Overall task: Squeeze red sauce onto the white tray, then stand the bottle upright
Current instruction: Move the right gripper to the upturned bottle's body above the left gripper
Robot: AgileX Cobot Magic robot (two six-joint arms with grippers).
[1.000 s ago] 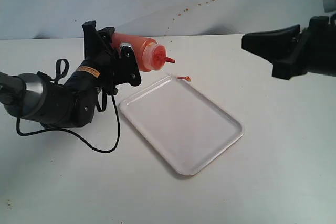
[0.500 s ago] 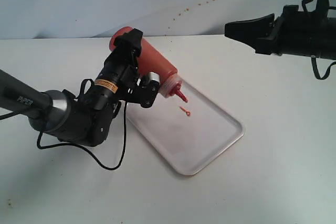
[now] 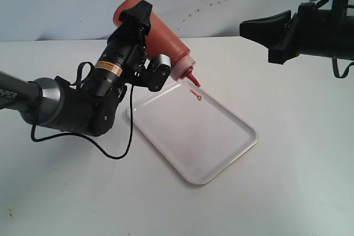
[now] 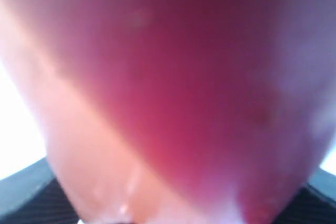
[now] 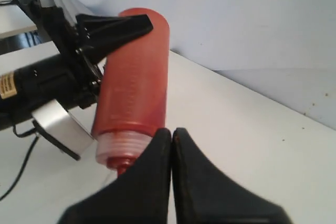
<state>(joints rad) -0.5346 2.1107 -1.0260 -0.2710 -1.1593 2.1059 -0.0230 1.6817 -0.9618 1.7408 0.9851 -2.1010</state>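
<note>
Bottle [image 3: 161, 32], translucent red-filled cylinder, tilted nozzle-down over rimmed white tray [image 3: 213, 139], clamped in left fingers [image 3: 139, 14], right fingers [image 5: 149, 182] pressed together

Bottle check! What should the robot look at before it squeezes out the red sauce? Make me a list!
1. Grip: left gripper clamps the bottle: ok.
2. Tilt: nozzle points downward: ok.
3. Aim: nozzle over the white tray: cannot tell, it is near a corner.
4. Lid: cap is off, dangling below the nozzle: ok.
5. Space: right gripper is shut, off to one side: ok.
6. Result: red sauce on tray: not ok, only inside the bottle.
</note>
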